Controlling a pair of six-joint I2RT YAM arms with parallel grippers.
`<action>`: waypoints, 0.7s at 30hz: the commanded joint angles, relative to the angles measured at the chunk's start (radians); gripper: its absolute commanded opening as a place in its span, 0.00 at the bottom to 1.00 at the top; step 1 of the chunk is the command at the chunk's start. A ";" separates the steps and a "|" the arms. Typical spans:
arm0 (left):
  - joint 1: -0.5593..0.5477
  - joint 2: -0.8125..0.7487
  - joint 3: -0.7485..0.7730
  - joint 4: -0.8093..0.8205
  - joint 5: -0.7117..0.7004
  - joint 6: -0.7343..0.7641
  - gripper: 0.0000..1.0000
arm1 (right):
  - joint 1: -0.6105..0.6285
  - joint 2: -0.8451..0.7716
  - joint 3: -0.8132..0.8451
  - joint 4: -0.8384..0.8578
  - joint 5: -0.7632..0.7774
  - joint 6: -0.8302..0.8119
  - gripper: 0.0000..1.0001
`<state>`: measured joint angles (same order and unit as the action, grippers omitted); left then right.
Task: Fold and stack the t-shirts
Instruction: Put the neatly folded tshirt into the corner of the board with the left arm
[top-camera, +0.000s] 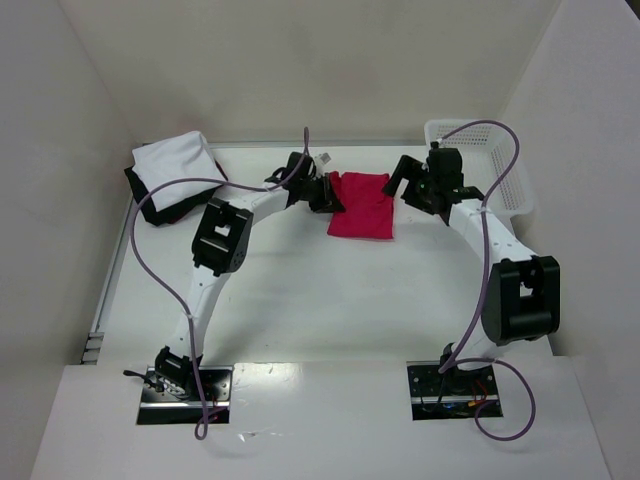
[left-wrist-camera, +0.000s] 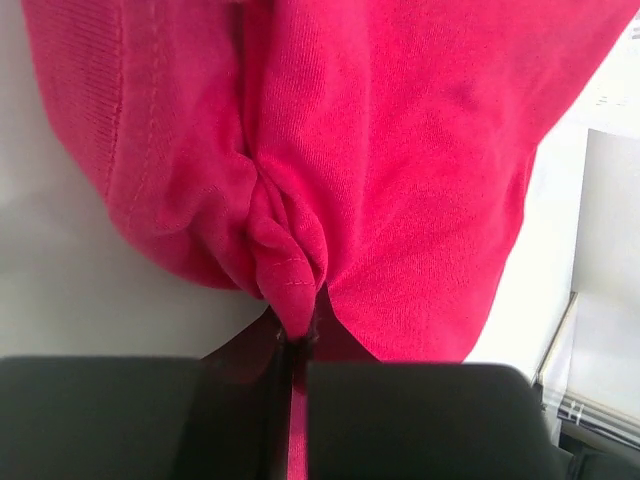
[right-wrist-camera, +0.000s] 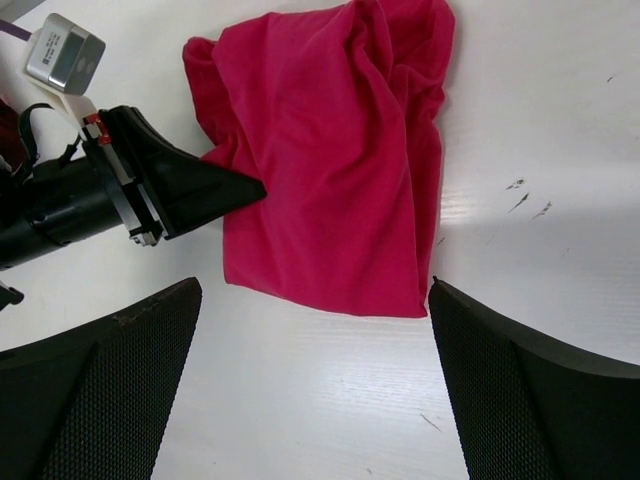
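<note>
- Top external view: the red shirt (top-camera: 361, 205) lies on the desk (top-camera: 320, 300), far back in the middle, between the two arms. It is folded small but looks a bit lumpy.
- The white shirt (top-camera: 178, 165) sits folded on top of the black shirt (top-camera: 140, 195) in the far left corner. Both are well apart from the red one.
- The left tool (left-wrist-camera: 297, 345) is clamped on a bunched bit of the red shirt's edge.
- The right tool (right-wrist-camera: 315, 290) is wide apart and holds nothing. It hangs just beside the red shirt's other side.
- The red shirt is soft, light and floppy. I think it will sag and come undone if it is lifted by one spot.
- A good place to hold it is at a folded edge. Pinch through all the layers, with one tool on each side.
</note>
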<state>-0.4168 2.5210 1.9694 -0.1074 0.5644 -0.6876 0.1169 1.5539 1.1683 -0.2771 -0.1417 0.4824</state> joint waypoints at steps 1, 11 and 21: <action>-0.008 -0.006 -0.032 -0.057 -0.058 0.022 0.00 | -0.008 -0.057 -0.007 -0.002 0.011 0.004 1.00; 0.119 -0.025 0.352 -0.319 -0.193 0.167 0.00 | -0.008 -0.084 -0.019 -0.002 -0.007 -0.018 1.00; 0.343 0.221 1.110 -0.691 -0.193 0.200 0.00 | -0.008 -0.097 -0.038 0.039 -0.025 -0.008 1.00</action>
<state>-0.1017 2.6637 2.8532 -0.6220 0.3683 -0.5159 0.1169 1.5017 1.1473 -0.2764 -0.1528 0.4778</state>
